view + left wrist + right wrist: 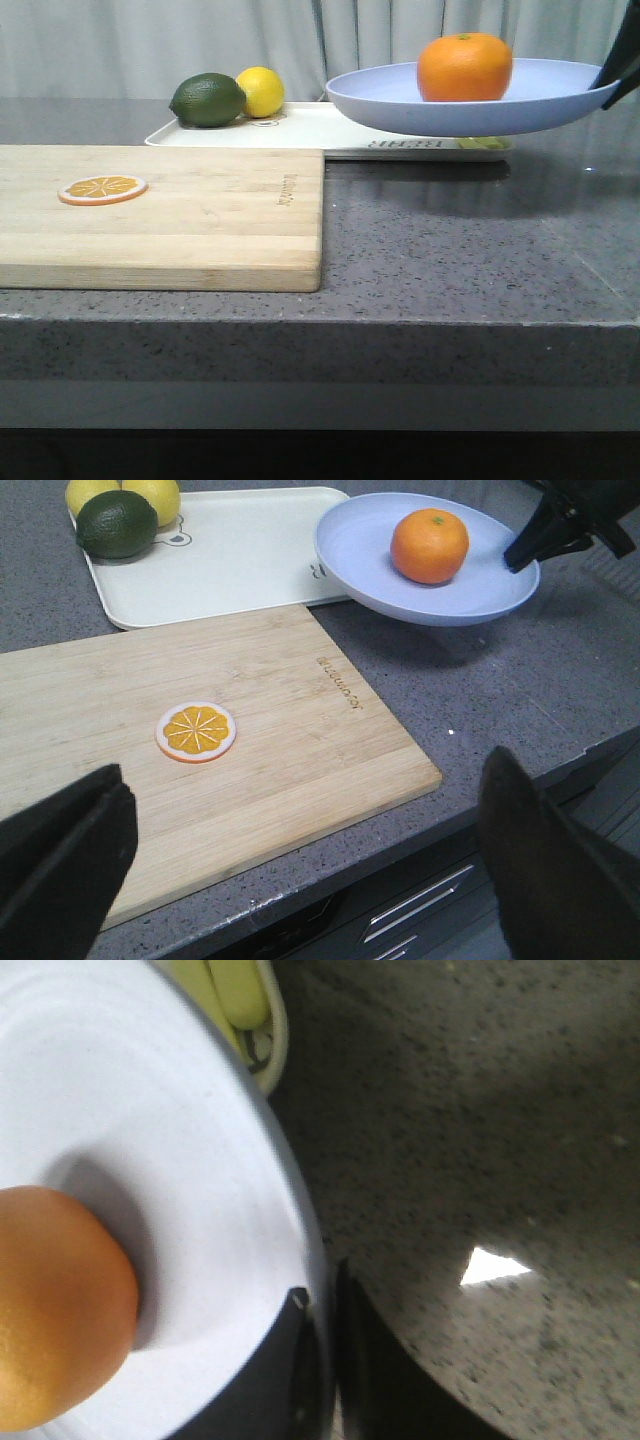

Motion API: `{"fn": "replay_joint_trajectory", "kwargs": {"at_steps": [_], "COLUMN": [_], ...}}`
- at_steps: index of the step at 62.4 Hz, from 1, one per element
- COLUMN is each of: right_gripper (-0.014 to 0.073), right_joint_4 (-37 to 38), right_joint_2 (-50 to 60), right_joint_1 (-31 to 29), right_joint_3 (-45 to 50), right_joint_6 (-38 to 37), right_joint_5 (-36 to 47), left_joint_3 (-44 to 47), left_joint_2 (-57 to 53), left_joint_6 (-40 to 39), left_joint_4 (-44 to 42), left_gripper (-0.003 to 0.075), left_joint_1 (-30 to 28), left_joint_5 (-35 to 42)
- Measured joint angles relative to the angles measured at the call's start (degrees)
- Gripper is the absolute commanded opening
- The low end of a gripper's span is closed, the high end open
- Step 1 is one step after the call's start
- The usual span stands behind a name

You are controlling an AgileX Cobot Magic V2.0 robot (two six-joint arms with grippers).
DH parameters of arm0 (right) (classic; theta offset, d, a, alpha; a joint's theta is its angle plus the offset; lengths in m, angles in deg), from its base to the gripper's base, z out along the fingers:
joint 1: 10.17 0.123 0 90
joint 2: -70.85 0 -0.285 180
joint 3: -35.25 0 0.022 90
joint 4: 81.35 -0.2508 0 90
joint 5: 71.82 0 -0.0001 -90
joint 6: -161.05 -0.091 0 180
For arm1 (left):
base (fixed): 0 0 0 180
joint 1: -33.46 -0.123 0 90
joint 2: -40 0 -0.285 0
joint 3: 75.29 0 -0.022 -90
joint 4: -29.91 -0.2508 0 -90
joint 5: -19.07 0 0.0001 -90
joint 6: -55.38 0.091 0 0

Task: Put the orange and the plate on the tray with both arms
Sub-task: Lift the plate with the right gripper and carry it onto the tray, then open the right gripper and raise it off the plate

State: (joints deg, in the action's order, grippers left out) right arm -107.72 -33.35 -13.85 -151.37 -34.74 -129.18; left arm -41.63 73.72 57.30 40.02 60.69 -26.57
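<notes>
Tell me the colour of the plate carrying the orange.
Pale blue plate under the orange; clearest in the left wrist view.

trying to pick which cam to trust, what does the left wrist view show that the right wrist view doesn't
Only the left wrist view shows the wooden cutting board with the orange slice, the avocado, the lemon, most of the tray and the open left gripper.

Only the right wrist view shows, close up, the right gripper clamped on the plate rim.

Both show the orange on the plate and the grey countertop.

plate (470,105) hides the tray's (300,130) right end.
</notes>
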Motion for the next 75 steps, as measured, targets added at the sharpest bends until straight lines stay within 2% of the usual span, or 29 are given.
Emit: {"fn": "replay_joint_trajectory", "kwargs": {"at_steps": [21, 41, 75], "right_gripper": [-0.0068, -0.0068, -0.0064], "right_joint_4": [0.09, 2.38, 2.32], "right_joint_2": [-18.05, -32.36, -35.17], "right_joint_1": [6.86, 8.59, 8.59], "right_joint_3": [-22.63, -42.18, -44.15], "right_joint_6": [-5.14, -10.24, -10.98], "right_joint_5": [-1.41, -4.2, -4.74], "left_joint_3": [0.0, 0.0, 0.0], "left_joint_2": [0.0, 0.0, 0.0], "left_joint_6": [0.0, 0.0, 0.0], "left_joint_4": [0.0, 0.0, 0.0], "left_gripper": [0.0673, 0.0673, 0.0673], "left_joint_1": [0.0, 0.0, 0.0], "left_joint_5": [0.0, 0.0, 0.0]}}
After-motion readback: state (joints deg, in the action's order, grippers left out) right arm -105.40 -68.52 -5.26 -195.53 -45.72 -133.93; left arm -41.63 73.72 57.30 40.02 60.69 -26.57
